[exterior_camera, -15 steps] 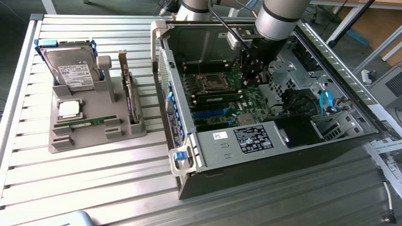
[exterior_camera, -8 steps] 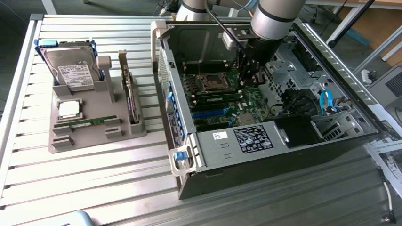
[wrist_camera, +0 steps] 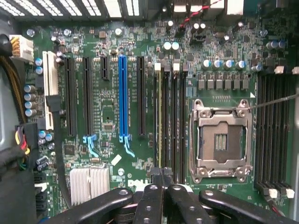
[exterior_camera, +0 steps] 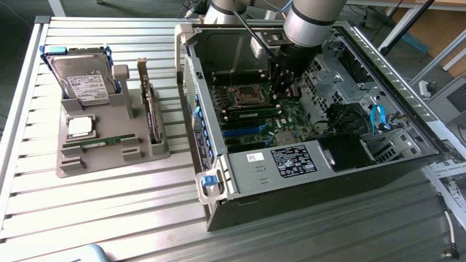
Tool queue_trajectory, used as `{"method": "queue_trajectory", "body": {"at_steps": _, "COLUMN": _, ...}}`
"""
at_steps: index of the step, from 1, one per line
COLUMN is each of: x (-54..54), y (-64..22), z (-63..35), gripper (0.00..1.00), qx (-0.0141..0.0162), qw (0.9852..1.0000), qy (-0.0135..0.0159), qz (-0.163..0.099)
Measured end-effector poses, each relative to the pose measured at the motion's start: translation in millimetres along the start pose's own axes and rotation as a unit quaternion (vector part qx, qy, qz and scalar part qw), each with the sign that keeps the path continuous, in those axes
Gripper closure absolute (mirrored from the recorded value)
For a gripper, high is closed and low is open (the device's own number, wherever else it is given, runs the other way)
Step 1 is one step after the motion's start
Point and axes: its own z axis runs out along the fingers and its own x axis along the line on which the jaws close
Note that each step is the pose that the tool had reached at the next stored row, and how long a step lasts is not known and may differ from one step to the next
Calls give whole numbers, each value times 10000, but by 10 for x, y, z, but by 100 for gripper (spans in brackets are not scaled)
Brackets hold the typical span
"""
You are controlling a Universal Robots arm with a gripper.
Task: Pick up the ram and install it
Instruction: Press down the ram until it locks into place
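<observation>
The ram (exterior_camera: 254, 113) sits on edge in a memory slot just beside the open processor socket (exterior_camera: 244, 94), a little above the centre of the exterior view, inside the computer case (exterior_camera: 240, 180) that lies open on its side. In the wrist view the ram (wrist_camera: 159, 116) shows as a thin greenish-yellow edge in the first of a row of black memory slots, between the socket (wrist_camera: 223, 140) and a long blue expansion slot (wrist_camera: 123, 93). The gripper (wrist_camera: 161, 179) hangs right over one end of that slot row with its black fingers drawn together and nothing between them; whether the tips touch the stick cannot be told. In the exterior view the gripper (exterior_camera: 280, 93) reaches down into the case from the upper middle of the frame, ending over the green motherboard (exterior_camera: 248, 134) close to the socket. A finned silver heat sink (wrist_camera: 88, 184) stands on the board near the gripper's linkages. At the exterior view's left, well apart from the case, a grey parts tray (exterior_camera: 102, 158) rests on the slatted metal table (exterior_camera: 109, 218). In it lie a second green stick (exterior_camera: 108, 141) flat near its front, a square silver processor chip (exterior_camera: 78, 126) just behind that, a hard drive (exterior_camera: 84, 79) propped at the back, and a wider card (exterior_camera: 151, 109) standing on edge along the side nearest the case.
</observation>
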Motion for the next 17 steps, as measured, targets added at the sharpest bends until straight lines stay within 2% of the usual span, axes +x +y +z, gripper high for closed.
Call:
{"method": "queue_trajectory", "body": {"at_steps": 9, "x": 2, "y": 148, "z": -1, "gripper": 89, "qx": 0, "qw": 10000, "qy": -1, "qz": 0}}
{"method": "queue_trajectory", "body": {"at_steps": 17, "x": 3, "y": 243, "z": 1, "gripper": 89, "qx": 0, "qw": 10000, "qy": 0, "qz": 0}}
